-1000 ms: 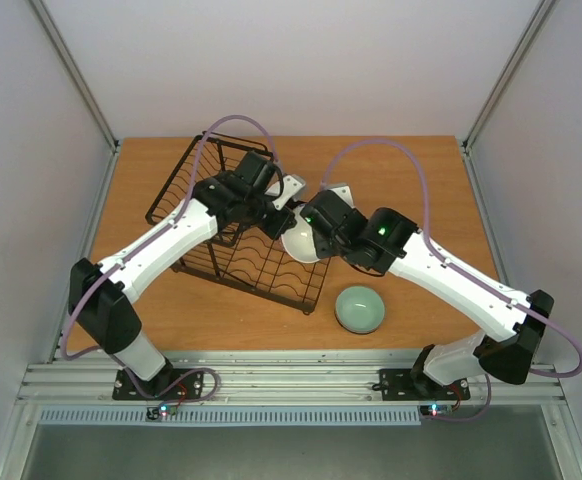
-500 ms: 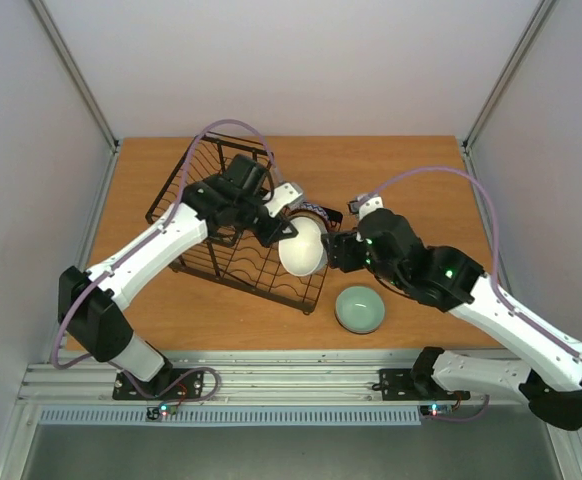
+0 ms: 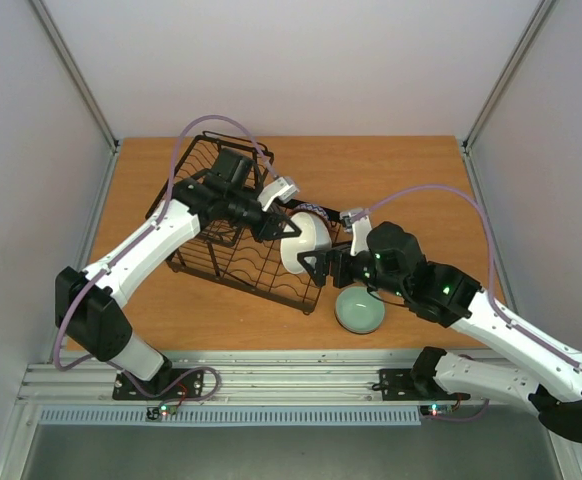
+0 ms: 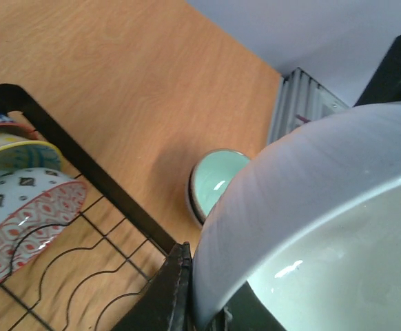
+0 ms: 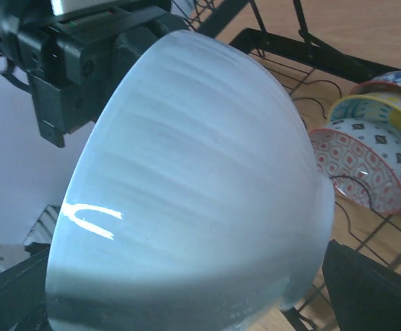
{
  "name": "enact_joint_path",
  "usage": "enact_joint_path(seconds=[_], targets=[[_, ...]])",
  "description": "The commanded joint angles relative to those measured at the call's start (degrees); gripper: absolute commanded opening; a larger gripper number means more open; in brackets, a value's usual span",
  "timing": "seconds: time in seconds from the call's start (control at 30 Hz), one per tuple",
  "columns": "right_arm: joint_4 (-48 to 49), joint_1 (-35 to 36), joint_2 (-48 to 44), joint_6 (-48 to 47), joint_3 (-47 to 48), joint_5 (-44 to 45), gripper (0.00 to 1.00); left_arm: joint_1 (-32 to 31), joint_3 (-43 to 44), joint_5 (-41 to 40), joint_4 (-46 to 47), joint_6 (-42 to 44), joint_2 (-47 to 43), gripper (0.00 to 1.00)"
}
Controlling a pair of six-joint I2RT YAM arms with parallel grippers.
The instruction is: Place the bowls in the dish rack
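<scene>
A wooden desk [image 3: 421,170] between pale walls [image 3: 301,60] carries the dish rack [image 3: 256,272] at ten o'clock. Left jaws pinch the white bowl [image 3: 304,243] above its corner. Right jaws gape beside it, seemingly empty, with the green bowl [image 3: 359,308] at five o'clock.

You are gripping the white bowl [image 3: 306,245] by its rim in your left gripper [image 3: 283,226], tilting it over the dish rack's [image 3: 243,262] right end. Your right gripper [image 3: 323,263] is hovering just beside it, and the pale green bowl [image 3: 359,308] is sitting on the table [image 3: 411,180] nearby.
</scene>
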Motion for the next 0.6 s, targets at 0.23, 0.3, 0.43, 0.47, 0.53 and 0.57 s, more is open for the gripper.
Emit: enact_joint_path(seconds=[0.23, 0.3, 0.43, 0.47, 0.53, 0.57], targets=[[6.05, -0.2, -3.49, 1.27, -1.73, -3.61, 0.91, 0.02, -0.04, 10.14, 3.25, -0.13, -0.75, 0.0], [6.03, -0.14, -3.41, 1.11, -1.73, -4.23, 0.86, 0.02, 0.03, 10.0, 3.36, -0.15, -0.64, 0.0], [6.3, -0.15, -2.93, 0.54, -1.58, -4.86, 0.69, 0.06, 0.05, 10.55, 3.31, -0.47, -0.72, 0.0], [6.19, -0.13, -2.61, 0.28, -1.44, -4.84, 0.6, 0.02, 0.13, 10.57, 3.29, -0.56, -0.71, 0.01], [5.82, -0.15, -2.14, -0.38, -0.69, -4.77, 0.38, 0.02, 0.17, 10.54, 3.38, -0.79, -0.88, 0.0], [5.13, -0.14, -1.86, -0.8, -0.23, -4.59, 0.24, 0.06, 0.14, 10.44, 3.4, -0.88, -0.88, 0.01]])
